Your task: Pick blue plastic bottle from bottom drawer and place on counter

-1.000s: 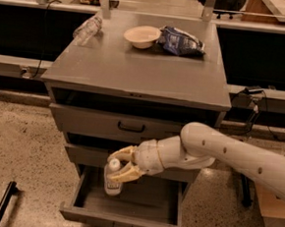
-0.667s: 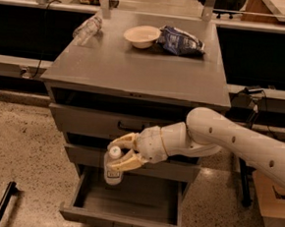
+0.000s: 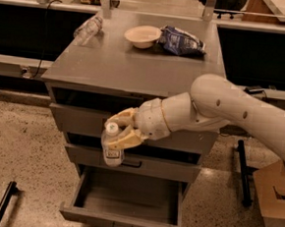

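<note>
Bottle (image 3: 112, 152) hangs in your claw (image 3: 118, 133), pinched near its top, up over the open drawer (image 3: 124, 216) and lower than the bench (image 3: 131, 68). It looks light, thin and slick. Hold it gently, because a hard squeeze may crush it.

Lab, grey drawer cabinet (image 3: 136, 68), black benches (image 3: 21, 27), speckled floor (image 3: 22, 140), hand (image 3: 117, 133) at cabinet front

Bottle (image 3: 112, 155) partly hidden by pincer (image 3: 114, 132)
</note>
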Robot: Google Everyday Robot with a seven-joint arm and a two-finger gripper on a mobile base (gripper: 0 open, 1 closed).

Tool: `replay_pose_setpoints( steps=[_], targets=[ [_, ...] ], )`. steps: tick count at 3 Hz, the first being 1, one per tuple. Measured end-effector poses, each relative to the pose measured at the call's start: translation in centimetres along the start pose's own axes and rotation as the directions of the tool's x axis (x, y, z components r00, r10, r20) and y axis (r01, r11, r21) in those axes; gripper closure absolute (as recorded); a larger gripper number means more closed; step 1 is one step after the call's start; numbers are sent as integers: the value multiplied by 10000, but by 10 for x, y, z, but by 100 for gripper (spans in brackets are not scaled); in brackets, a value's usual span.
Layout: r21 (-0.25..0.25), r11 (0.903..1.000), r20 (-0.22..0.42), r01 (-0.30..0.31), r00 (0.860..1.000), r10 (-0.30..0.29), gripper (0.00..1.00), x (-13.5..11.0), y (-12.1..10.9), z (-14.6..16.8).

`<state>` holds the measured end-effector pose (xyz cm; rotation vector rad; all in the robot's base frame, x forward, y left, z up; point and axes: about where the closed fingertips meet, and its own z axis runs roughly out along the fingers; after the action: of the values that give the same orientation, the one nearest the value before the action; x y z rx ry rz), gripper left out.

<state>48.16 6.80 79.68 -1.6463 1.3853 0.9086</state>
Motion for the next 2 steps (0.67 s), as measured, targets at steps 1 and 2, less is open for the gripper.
replay_pose_setpoints(
  steps=[1,2],
  targets=[
    [468,9988,-419,-128,9990,148,100,-36,-23,-27],
    [908,9957,-1015,-165,9945,257,100,-70,-44,-47]
  ],
)
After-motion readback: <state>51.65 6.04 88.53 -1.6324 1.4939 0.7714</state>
